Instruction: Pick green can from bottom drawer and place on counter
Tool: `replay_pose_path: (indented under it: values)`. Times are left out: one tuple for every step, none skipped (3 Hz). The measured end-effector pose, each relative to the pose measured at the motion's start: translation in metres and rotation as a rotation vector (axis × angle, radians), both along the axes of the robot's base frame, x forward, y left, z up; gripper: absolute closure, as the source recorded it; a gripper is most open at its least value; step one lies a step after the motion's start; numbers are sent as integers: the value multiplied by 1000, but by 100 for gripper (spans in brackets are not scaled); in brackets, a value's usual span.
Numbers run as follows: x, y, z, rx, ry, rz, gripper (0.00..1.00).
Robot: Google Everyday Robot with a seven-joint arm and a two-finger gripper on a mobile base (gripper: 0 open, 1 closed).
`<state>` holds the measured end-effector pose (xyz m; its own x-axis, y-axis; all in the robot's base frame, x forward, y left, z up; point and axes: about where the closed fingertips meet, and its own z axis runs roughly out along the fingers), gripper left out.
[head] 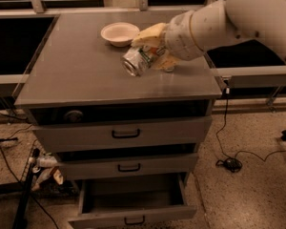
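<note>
Green can (134,63) sits tilted, pinched by the pincer (147,53) above the counter (76,68).

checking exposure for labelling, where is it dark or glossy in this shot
Camera view: dim warm light overall; the counter shows a soft sheen below the pincer, which holds the green can tilted over it; the open bottom drawer is shadowed inside.

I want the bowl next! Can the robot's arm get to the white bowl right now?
Probably yes for reaching: the tool is over the counter right beside the white bowl, nothing between. But it holds the green can, so grabbing looks unlikely.
</note>
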<state>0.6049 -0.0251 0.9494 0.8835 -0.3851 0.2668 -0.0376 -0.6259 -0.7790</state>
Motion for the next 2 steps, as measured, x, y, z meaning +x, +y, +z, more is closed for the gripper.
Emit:
replay_pose_path:
  values:
    - [14,16,-5,28,52,18,100]
    - [27,30,-16,41,125,23,100]
